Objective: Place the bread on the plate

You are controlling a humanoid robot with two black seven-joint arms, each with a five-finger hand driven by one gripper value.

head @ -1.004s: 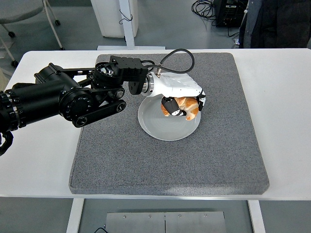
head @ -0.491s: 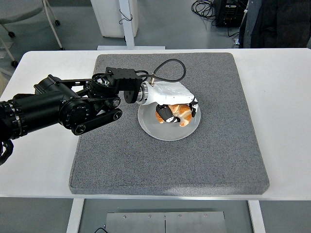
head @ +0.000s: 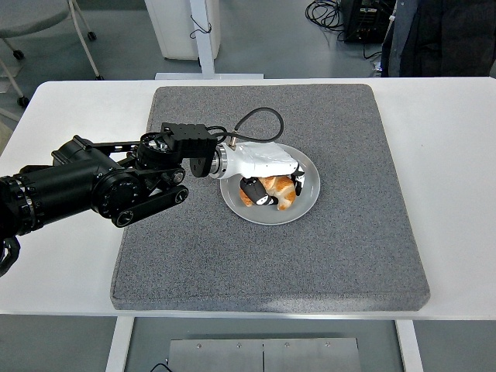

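A golden-brown bread roll (head: 273, 194) lies in the grey round plate (head: 306, 164) at the middle of the grey mat. My left hand (head: 271, 186), white with black fingertips, sits low over the plate with its fingers still curled around the bread. The black left arm reaches in from the left edge across the mat. Most of the roll's top shows below the white palm. The right arm does not show.
The grey foam mat (head: 341, 248) covers the middle of the white table (head: 449, 155). A black cable loops above the wrist (head: 260, 116). At the top right stands a person in dark clothes (head: 442, 35); a chair base shows at the top left.
The left hand has drawn back leftward and sunk lower, bringing the bread from the plate's right rim down into the plate's middle.
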